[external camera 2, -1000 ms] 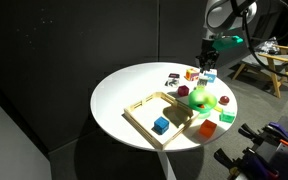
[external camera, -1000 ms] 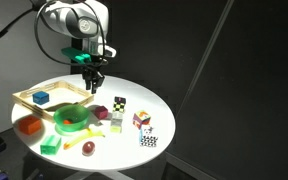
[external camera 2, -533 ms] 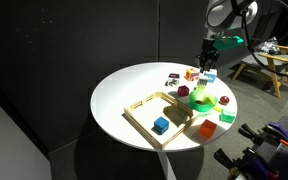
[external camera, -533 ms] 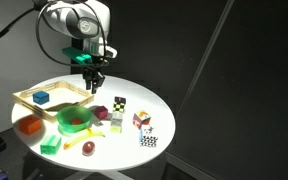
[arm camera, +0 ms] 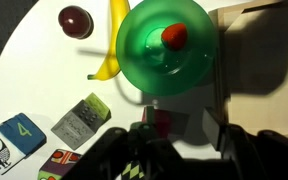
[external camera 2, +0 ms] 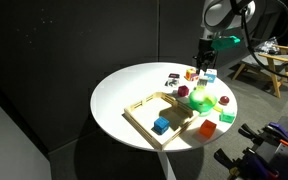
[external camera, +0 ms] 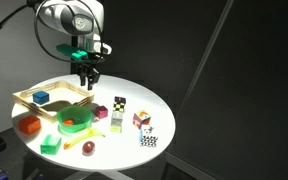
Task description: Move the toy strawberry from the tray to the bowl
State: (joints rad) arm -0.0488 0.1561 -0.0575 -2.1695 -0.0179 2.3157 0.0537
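Observation:
The toy strawberry (arm camera: 173,36) lies inside the green bowl (arm camera: 144,55), apart from my gripper. In the wrist view my gripper (arm camera: 184,128) is open and empty, its two fingers spread just below the bowl's edge. In both exterior views the gripper (external camera: 85,76) (external camera 2: 202,64) hangs above the table beside the bowl (external camera: 72,116) (external camera 2: 201,100). A red spot in the bowl (external camera: 71,124) is the strawberry. The wooden tray (external camera: 29,93) (external camera 2: 144,105) (arm camera: 254,12) lies next to the bowl and holds a blue block (external camera: 41,97) (external camera 2: 161,125).
A dark red ball (arm camera: 75,20) (external camera: 88,148) and a toy banana (arm camera: 112,40) lie by the bowl. An orange block (external camera: 29,126) and a flat green block (external camera: 51,145) sit near the table edge. Patterned cubes (external camera: 120,104) (arm camera: 82,120) stand beyond the bowl.
My gripper has shifted a little sideways above the table. The bowl has shifted a little and settled upright with the strawberry in it; the tray has not moved.

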